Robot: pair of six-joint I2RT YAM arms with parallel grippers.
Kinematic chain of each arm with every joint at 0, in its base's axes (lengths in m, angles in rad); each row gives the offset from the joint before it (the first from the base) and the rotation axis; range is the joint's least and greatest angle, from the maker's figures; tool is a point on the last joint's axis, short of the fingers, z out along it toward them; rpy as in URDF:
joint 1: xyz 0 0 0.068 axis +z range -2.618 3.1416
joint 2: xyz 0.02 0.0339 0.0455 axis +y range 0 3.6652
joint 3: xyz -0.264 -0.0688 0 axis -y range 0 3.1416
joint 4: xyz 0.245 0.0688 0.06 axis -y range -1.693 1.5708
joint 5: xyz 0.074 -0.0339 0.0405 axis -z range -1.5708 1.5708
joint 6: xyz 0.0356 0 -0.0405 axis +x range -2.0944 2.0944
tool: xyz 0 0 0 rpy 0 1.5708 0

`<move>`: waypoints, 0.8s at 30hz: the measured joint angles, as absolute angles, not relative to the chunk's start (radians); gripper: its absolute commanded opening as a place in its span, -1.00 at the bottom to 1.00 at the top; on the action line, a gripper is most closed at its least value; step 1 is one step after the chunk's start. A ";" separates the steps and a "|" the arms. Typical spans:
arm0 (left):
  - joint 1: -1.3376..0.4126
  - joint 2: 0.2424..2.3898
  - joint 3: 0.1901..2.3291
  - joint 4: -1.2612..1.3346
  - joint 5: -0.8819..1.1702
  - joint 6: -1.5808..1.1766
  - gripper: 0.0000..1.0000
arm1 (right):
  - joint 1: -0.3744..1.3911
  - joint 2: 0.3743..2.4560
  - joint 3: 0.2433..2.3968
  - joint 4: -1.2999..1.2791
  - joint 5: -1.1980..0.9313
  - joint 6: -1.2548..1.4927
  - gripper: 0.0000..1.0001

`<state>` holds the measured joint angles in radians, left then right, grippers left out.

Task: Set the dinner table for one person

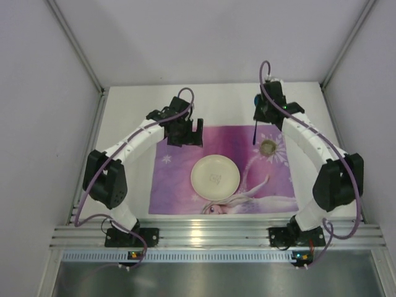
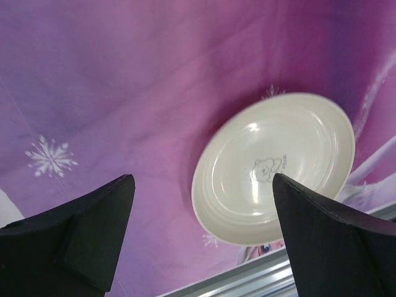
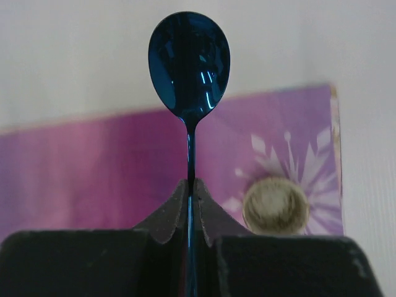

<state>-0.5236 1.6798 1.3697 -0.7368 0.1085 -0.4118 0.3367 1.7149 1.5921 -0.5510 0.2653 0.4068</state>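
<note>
Purple placemat, one only, lies in the middle of the white dinner table. On it I count one cream plate at the centre and one small round object near its far right corner. My left gripper hangs over its far left corner, fingers spread. My right gripper pinches one blue spoon above its far edge. Bare table surface surrounds the placemat up to pale walls; a ribbed rail borders the near side.
</note>
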 measured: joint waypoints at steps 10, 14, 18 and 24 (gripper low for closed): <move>-0.370 1.755 1.560 -0.728 0.051 -0.398 0.97 | 0.366 1.401 0.875 -0.513 0.081 0.447 -0.99; -0.303 1.796 1.612 -0.725 0.043 -0.396 0.97 | 0.377 1.353 0.807 -0.478 0.054 0.463 -1.00; -0.272 1.846 1.660 -0.726 0.043 -0.392 0.97 | 0.379 1.344 0.778 -0.432 0.045 0.476 -1.00; -0.255 1.927 1.734 -0.724 0.044 -0.390 0.97 | 0.420 1.344 0.774 -0.427 0.044 0.490 -1.00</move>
<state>-0.2554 1.9270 1.7336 -0.7238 0.0441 -0.3897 0.4198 1.3441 0.7742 -0.4271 0.0441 0.4904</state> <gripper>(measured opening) 0.985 0.014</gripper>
